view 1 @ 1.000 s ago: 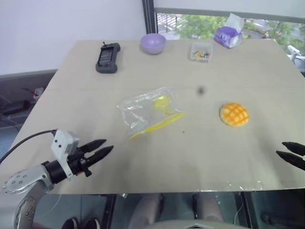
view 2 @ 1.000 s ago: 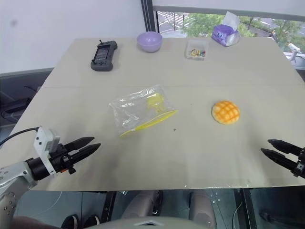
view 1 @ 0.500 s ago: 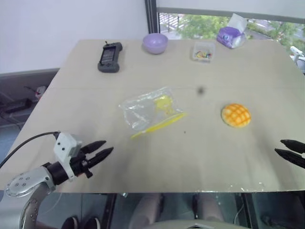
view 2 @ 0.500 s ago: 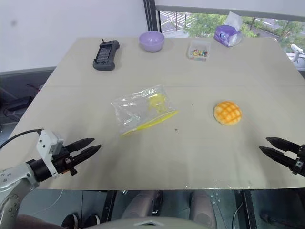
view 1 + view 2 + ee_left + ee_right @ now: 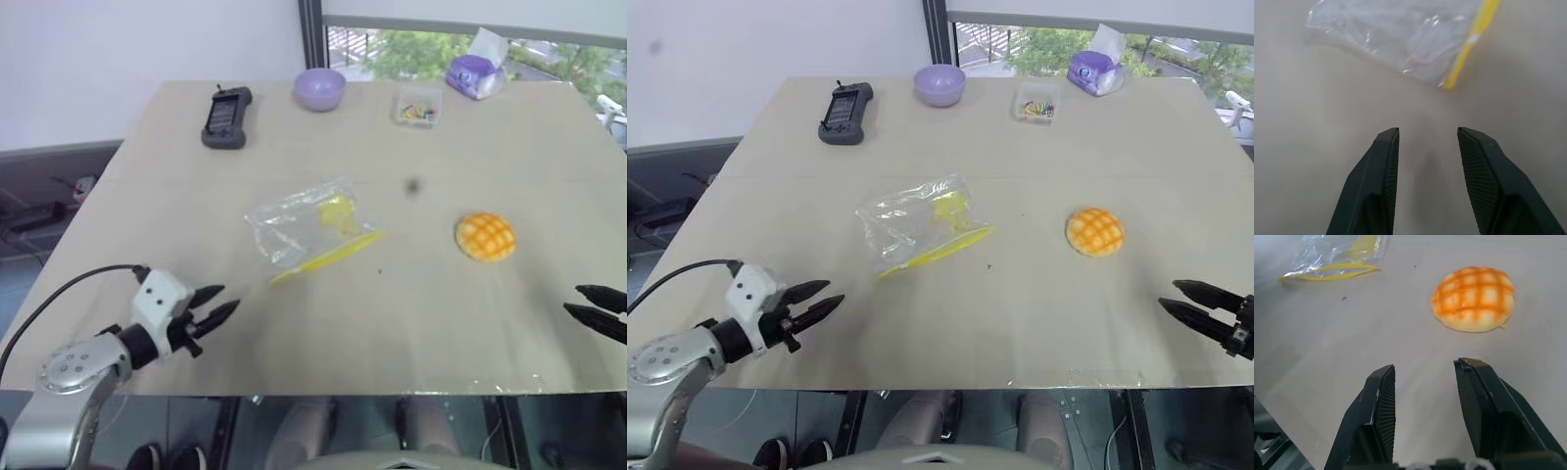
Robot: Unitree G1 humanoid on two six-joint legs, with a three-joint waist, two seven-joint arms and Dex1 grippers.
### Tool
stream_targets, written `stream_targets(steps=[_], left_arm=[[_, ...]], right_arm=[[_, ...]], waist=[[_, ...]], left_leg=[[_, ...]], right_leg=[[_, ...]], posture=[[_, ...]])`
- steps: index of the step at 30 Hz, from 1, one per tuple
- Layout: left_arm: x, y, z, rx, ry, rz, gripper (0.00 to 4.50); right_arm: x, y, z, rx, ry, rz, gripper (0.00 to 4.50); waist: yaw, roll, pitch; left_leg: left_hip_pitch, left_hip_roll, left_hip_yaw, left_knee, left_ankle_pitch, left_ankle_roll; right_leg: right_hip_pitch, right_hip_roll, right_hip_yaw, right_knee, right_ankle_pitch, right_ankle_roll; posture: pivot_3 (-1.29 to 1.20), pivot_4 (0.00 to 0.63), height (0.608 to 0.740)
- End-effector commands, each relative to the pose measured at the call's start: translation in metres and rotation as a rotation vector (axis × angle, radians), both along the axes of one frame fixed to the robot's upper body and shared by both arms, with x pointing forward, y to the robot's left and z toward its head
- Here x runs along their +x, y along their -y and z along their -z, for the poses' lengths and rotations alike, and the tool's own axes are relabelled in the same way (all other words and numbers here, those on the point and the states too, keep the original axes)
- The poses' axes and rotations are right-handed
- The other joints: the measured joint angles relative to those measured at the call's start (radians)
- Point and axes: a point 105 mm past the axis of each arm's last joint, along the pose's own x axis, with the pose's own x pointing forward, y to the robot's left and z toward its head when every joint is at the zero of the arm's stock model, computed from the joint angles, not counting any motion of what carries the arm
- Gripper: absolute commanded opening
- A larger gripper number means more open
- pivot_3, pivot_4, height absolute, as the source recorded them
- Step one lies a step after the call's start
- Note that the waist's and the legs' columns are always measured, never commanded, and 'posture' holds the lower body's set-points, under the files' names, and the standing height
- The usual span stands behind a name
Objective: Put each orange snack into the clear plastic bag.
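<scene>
Bun-shaped orange snack (image 5: 1094,231) sits on the table (image 5: 1038,147) right of the clear plastic bag (image 5: 919,224) (well apart). Left gripper (image 5: 823,298) hovers near the bag's front-left, right gripper (image 5: 1187,302) at the snack's front-right; both spread, empty.

left arm (image 5: 73,377): silver rounded shell, white boxy wrist block, black cable; both grippers' fingers (image 5: 1376,181) black, ribbed inside.

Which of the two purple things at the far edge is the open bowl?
The lilac bowl, beside the black handheld device; the other purple thing has white tissue sticking out.
</scene>
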Motion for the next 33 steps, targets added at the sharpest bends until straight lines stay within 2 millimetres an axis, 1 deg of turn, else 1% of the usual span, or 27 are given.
stream_targets(steps=[1,2,6,11,13,16,19,20,22,25,27,29,30,33], left_arm=[[0.015,-0.001,-0.006,-0.040,0.015,-0.064,1.98],[0.021,-0.002,-0.006,-0.079,-0.009,-0.110,1.98],[0.039,0.007,-0.008,-0.251,-0.072,-0.221,1.98],[0.059,0.031,-0.001,-0.376,-0.178,-0.299,1.98],[0.064,0.037,0.006,-0.378,-0.236,-0.336,1.98],[0.071,0.037,0.019,-0.362,-0.300,-0.411,1.98],[0.076,0.035,0.030,-0.411,-0.351,-0.496,1.98],[0.076,0.035,0.031,-0.424,-0.362,-0.512,1.98],[0.076,0.033,0.034,-0.460,-0.377,-0.549,1.98],[0.077,0.031,0.032,-0.511,-0.388,-0.567,1.98],[0.080,0.026,0.033,-0.551,-0.419,-0.605,1.98],[0.082,0.025,0.039,-0.574,-0.474,-0.634,1.98],[0.083,0.027,0.042,-0.555,-0.500,-0.635,1.98],[0.089,0.037,0.047,-0.428,-0.526,-0.606,1.98]], right_arm=[[0.001,-0.004,-0.010,-0.013,0.044,-0.015,2.07],[0.002,-0.004,-0.009,-0.013,0.045,-0.015,2.07],[0.003,-0.004,-0.009,-0.012,0.049,-0.016,2.07],[0.005,-0.006,-0.009,-0.011,0.055,-0.017,2.07],[0.005,-0.006,-0.010,-0.011,0.060,-0.017,2.07],[0.005,-0.006,-0.011,-0.013,0.064,-0.015,2.07],[0.005,-0.005,-0.011,-0.015,0.066,-0.008,2.07],[0.004,-0.004,-0.011,-0.017,0.068,-0.005,2.07],[0.003,-0.004,-0.011,-0.019,0.069,0.000,2.07],[0.002,-0.003,-0.010,-0.020,0.068,0.005,2.07],[0.001,-0.003,-0.009,-0.021,0.064,0.006,2.07],[0.001,-0.003,-0.009,-0.022,0.063,0.006,2.07],[0.002,-0.003,-0.009,-0.022,0.065,0.006,2.07],[0.003,-0.004,-0.011,-0.023,0.072,0.000,2.07]], waist=[[0.000,0.000,0.000],[0.000,0.000,0.000],[0.000,0.000,0.000],[0.000,0.000,0.000],[-0.002,0.000,0.000],[-0.001,0.001,-0.001],[0.002,0.003,-0.003],[0.002,0.003,-0.003],[0.001,0.004,-0.004],[0.000,0.008,-0.006],[-0.001,0.008,-0.007],[-0.002,0.009,-0.007],[-0.002,0.009,-0.007],[0.000,0.010,-0.010]], left_leg=[[0.000,0.000,0.000,0.000,0.000,0.000],[0.000,0.000,-0.001,0.000,0.000,0.000],[0.000,-0.001,-0.001,0.000,0.000,0.000],[0.000,-0.001,-0.002,0.001,0.000,0.000],[0.000,-0.002,-0.002,0.002,0.000,0.000],[0.001,-0.002,-0.002,0.002,0.000,0.000],[0.004,-0.002,-0.002,0.002,0.000,0.000],[0.009,-0.002,-0.002,0.002,0.000,0.000],[0.012,-0.002,-0.002,0.001,0.000,0.000],[0.012,-0.002,-0.001,0.002,0.000,0.000],[0.013,-0.001,0.000,0.002,0.000,0.000],[0.013,-0.001,0.000,0.002,0.000,0.000],[0.013,-0.001,0.000,0.002,0.000,0.000],[0.014,-0.002,0.000,0.002,0.000,0.000]], right_leg=[[0.000,0.000,0.000,0.000,0.000,0.000],[0.000,0.000,0.000,0.000,0.000,0.000],[0.000,0.000,-0.001,0.001,0.000,0.000],[0.000,0.000,-0.001,0.003,0.000,0.001],[0.000,0.001,-0.001,0.003,0.000,0.001],[0.000,0.001,-0.001,0.006,0.000,0.001],[0.003,0.000,-0.001,0.007,0.000,0.001],[0.008,0.000,-0.001,0.007,0.000,0.001],[0.011,0.000,-0.001,0.006,0.000,0.001],[0.011,0.001,0.000,0.007,0.000,0.001],[0.011,0.001,0.000,0.007,0.000,0.001],[0.011,0.001,0.000,0.008,0.000,0.001],[0.011,0.001,0.001,0.008,0.000,0.001],[0.011,0.001,0.001,0.008,0.000,0.001]], posture=[[0.00,0.150,0.740],[0.00,0.150,0.740],[0.00,0.150,0.740],[0.00,0.150,0.740],[0.00,0.150,0.740],[0.00,0.150,0.740],[0.00,0.150,0.740],[0.00,0.150,0.740],[0.00,0.150,0.740],[0.00,0.150,0.740],[0.00,0.150,0.740],[0.00,0.150,0.740],[0.00,0.150,0.740],[0.00,0.150,0.740]])
